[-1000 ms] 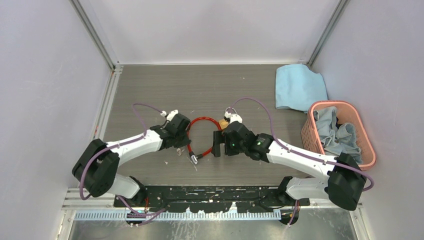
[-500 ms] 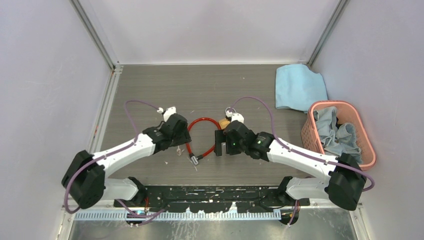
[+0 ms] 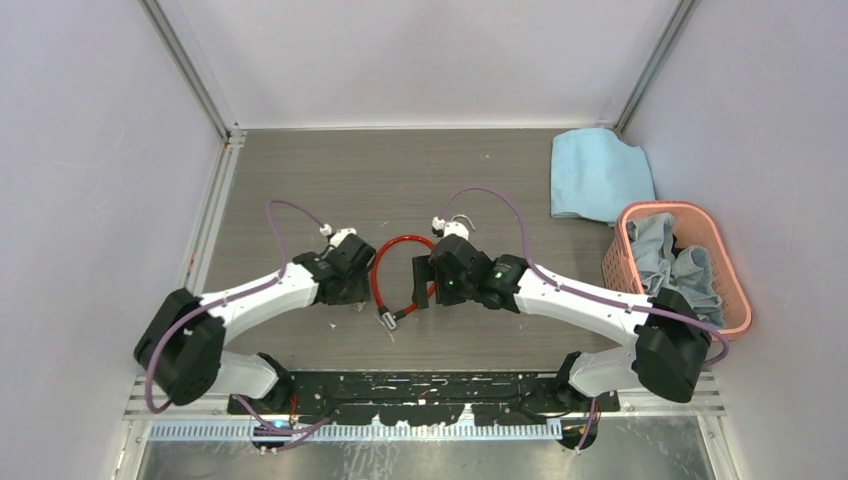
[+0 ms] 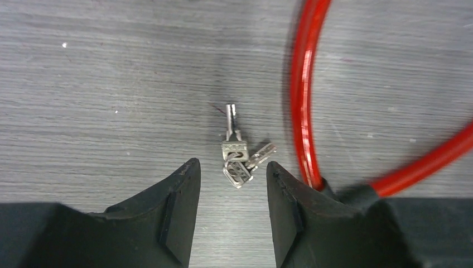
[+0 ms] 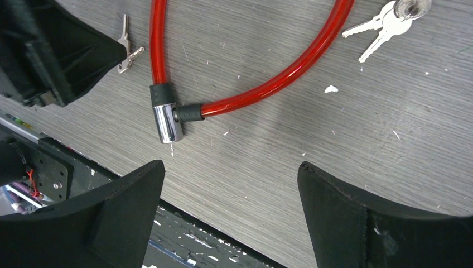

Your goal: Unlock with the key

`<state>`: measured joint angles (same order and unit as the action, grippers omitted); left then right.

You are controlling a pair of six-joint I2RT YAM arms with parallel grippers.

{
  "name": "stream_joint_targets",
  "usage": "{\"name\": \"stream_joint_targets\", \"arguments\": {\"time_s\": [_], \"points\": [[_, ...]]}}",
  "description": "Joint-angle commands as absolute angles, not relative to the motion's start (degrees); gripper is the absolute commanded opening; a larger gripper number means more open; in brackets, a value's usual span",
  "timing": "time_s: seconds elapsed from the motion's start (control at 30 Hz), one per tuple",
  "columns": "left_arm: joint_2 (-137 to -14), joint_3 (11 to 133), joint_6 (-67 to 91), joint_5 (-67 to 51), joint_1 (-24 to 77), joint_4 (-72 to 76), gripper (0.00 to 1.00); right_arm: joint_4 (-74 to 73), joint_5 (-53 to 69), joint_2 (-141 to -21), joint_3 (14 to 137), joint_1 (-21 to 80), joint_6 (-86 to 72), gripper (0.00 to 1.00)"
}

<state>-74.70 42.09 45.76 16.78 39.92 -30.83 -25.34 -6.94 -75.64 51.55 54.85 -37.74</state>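
The key [image 4: 237, 155], a tiny bunch of thin silvery keys, lies flat on the grey table just ahead of my left gripper [image 4: 230, 167]. That gripper is open, its black fingertips on either side of the bunch's near end, touching nothing. Close to the key's right runs the red cable lock [image 4: 303, 100]. In the right wrist view the key [image 5: 126, 49] lies left of the cable, whose shiny metal end [image 5: 166, 123] rests ahead of my right gripper [image 5: 231, 166]. This one is wide open and empty over the table by the red cable.
A second pair of silvery keys [image 5: 385, 22] lies beyond the red loop. A blue cloth [image 3: 597, 172] sits at the back right, and a pink basket [image 3: 625, 255] of grey cloths at the right. The black base plate [image 3: 430, 385] lines the near edge.
My left gripper has gone from shut to open, with the key lying free on the table. The right arm has shifted slightly left beside the red loop.
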Motion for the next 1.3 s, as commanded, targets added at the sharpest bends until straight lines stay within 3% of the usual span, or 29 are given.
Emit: {"name": "stream_joint_targets", "arguments": {"time_s": [0.0,0.53,0.83,1.0,1.27], "points": [[-79.90,46.05,45.99,15.39,39.62,-33.23,0.47,-24.84,-7.93,-75.46,53.58,55.80,-38.87,0.94],[-83.64,46.19,48.96,17.57,39.57,-30.41,0.34,-24.80,-8.40,-75.01,51.71,56.25,-38.68,0.94],[-86.42,44.76,49.31,15.88,39.56,-27.44,0.19,-25.31,-8.68,-74.43,51.42,56.33,-38.58,0.93],[-84.19,41.46,49.50,14.18,39.58,-23.98,0.00,-25.78,-9.24,-73.75,51.24,56.32,-38.41,0.93],[-75.42,38.35,48.07,12.97,39.62,-21.85,0.00,-25.31,-9.23,-74.21,52.06,56.36,-38.39,0.92]]}}
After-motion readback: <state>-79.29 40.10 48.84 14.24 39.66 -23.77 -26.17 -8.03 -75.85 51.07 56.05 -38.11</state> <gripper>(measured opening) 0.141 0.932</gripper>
